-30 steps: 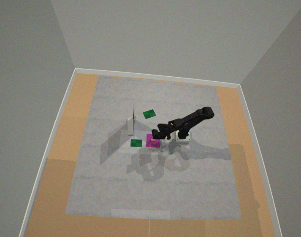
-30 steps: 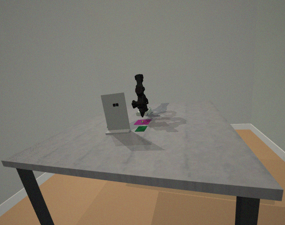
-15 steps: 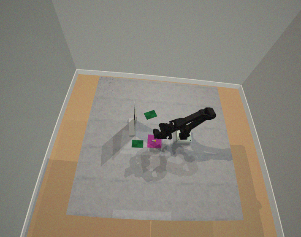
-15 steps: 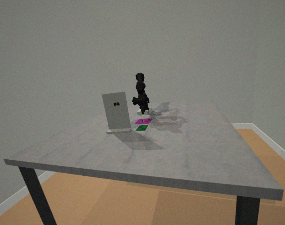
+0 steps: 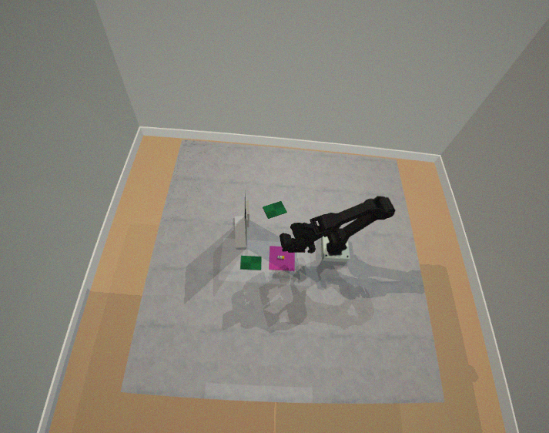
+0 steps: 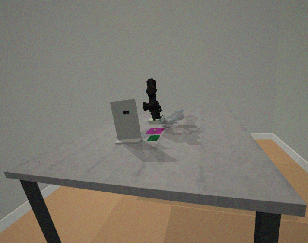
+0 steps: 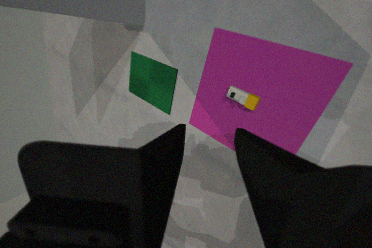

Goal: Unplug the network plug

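Note:
The network plug [image 5: 280, 257] [image 6: 154, 130] [image 7: 243, 98], whitish with a yellow end, lies on the magenta marked square [image 5: 274, 265] [image 6: 149, 132] [image 7: 295, 78], well inside its edges. My gripper [image 7: 210, 132] is partly open and empty. It hangs above the table, clear of the plug, and table surface shows between its fingertips in the wrist view. The upright panel [image 5: 245, 204] [image 6: 125, 126] stands apart from the arm, with two small dark openings in the exterior view. The thin tab is too small to make out.
A green patch [image 5: 251, 262] [image 6: 153, 138] [image 7: 153, 83] lies between the square and the panel's side of the table. Another green patch [image 5: 274, 209] lies farther back in the top view. The arm's pale base [image 5: 336, 256] [image 6: 155, 121] stands beyond the square from the panel.

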Available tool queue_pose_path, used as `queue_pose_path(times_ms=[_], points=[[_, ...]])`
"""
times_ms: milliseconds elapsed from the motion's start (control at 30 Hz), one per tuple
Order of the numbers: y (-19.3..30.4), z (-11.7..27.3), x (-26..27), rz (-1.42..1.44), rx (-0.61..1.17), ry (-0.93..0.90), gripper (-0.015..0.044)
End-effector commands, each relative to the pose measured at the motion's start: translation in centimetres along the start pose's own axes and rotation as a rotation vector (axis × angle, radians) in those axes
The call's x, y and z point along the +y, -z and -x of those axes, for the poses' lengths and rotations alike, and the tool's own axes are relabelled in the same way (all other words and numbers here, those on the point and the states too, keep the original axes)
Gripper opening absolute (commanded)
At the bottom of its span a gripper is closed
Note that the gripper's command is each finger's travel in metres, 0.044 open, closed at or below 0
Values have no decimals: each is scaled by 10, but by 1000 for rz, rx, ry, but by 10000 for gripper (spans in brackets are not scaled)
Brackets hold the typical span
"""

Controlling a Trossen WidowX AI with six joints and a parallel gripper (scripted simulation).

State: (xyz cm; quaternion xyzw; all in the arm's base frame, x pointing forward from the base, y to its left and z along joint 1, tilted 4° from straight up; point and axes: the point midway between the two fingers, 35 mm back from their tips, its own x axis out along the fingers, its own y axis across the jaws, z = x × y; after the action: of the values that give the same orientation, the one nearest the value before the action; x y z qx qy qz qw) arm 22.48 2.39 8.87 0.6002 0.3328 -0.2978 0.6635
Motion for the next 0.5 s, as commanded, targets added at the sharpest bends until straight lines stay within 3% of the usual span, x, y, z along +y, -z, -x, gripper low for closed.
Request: queue_pose_path(times_ms=[0,467], points=[[0,6,4,-5,-2,-10,156],[0,25,12,-5,-1,-9,156]])
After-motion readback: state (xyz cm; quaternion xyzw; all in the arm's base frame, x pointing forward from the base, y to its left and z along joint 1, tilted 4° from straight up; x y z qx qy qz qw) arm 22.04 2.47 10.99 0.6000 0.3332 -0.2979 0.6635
